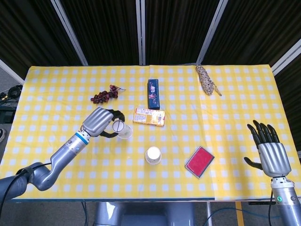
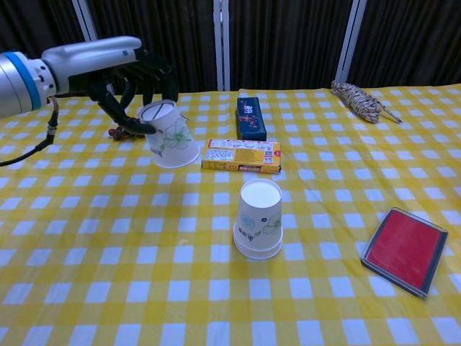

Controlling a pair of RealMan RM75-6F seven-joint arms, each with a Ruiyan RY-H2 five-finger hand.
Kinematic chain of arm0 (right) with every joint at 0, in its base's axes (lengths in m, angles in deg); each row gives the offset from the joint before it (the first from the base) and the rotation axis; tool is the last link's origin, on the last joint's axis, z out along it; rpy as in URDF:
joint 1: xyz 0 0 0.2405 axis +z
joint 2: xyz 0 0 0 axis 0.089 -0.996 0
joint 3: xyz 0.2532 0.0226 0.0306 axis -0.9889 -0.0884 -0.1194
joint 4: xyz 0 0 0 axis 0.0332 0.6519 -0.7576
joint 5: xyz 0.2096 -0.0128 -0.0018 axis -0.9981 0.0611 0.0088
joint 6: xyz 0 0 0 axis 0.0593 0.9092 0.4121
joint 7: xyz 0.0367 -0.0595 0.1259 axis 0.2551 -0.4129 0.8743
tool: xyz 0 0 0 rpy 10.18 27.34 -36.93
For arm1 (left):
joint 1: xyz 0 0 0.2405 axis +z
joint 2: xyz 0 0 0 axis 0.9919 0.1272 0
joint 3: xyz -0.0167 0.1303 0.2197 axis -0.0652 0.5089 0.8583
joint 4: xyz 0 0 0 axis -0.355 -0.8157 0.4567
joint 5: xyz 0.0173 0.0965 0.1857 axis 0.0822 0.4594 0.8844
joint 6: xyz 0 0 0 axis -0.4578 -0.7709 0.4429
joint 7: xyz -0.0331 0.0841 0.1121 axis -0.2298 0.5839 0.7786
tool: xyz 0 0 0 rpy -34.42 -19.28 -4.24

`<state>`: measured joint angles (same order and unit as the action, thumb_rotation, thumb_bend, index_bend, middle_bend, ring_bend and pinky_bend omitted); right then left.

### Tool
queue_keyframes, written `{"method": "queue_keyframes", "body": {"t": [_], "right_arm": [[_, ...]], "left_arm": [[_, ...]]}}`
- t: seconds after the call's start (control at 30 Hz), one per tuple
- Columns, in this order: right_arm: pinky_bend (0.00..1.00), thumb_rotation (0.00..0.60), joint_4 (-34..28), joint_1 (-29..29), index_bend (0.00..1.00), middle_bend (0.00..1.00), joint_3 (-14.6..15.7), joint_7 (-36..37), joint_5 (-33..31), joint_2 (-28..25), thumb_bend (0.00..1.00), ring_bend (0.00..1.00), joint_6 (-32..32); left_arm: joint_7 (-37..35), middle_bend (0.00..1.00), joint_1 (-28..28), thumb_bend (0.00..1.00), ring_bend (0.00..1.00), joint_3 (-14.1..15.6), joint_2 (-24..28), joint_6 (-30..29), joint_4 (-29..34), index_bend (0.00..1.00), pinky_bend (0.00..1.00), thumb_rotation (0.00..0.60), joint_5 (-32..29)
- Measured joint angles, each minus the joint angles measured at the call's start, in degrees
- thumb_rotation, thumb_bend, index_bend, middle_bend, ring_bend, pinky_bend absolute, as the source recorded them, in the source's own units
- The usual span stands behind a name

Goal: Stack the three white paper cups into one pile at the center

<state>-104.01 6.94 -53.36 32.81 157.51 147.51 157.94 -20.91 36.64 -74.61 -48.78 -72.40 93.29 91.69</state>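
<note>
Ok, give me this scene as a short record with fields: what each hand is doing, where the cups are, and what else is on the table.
left hand: holds an upside-down paper cup, tilted, lifted off the table
right hand: open, holds nothing, at the table's right edge
centre cups: upside-down stack, at least two rims showing
other items: grapes, dark blue box, yellow box, red case, twine bundle
task state: held cup not yet stacked

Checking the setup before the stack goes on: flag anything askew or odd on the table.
Only one thing: the paper cup held by the left hand is upside down and tilted, lifted off the tablecloth. The centre cup stack stands straight, inverted. No spills or damage show.
</note>
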Motion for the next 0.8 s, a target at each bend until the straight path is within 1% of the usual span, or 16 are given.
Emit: {"method": "queue_keyframes", "body": {"t": [0.07, 0.13, 0.3, 0.53, 0.8], "right_arm": [[0.0, 0.6, -0.04, -0.14, 0.0, 0.0, -0.21, -0.02, 0.05, -0.01, 0.0, 0.0, 0.08], [0.0, 0.6, -0.04, -0.26, 0.0, 0.0, -0.38, -0.03, -0.03, -0.07, 0.0, 0.0, 0.09], [0.0, 0.6, 0.18, -0.63, 0.0, 0.0, -0.88, 0.46, -0.46, -0.4, 0.0, 0.0, 0.12], [0.0, 0.6, 0.25, -1.26, 0.0, 0.0, -1.42, 2.15, -0.93, -1.22, 0.0, 0.0, 0.06], [0.0, 0.6, 0.01, -1.43, 0.0, 0.0, -1.73, 2.37, -0.64, -1.41, 0.0, 0.0, -0.07]], "left_arm": [[-0.62, 0.48, -1.89, 0.26, 0.47, -1.1, -0.2, 0.19, 3.25, 0.53, 0.61, 0.6, 0.58], [-0.53, 0.48, -3.87, 0.26, 0.47, -1.87, -0.79, 0.76, 5.06, 0.53, 0.61, 0.6, 0.94], [3.36, 0.48, -7.66, 0.26, 0.47, -2.84, -2.46, 3.19, 7.87, 0.53, 0.6, 0.6, 0.77], [6.69, 0.48, -10.13, 0.26, 0.47, -1.97, -2.77, 6.65, 9.82, 0.53, 0.6, 0.6, -1.43], [8.89, 0.48, -10.76, 0.26, 0.47, -0.83, -3.28, 6.7, 9.33, 0.53, 0.6, 0.6, -2.56]]}}
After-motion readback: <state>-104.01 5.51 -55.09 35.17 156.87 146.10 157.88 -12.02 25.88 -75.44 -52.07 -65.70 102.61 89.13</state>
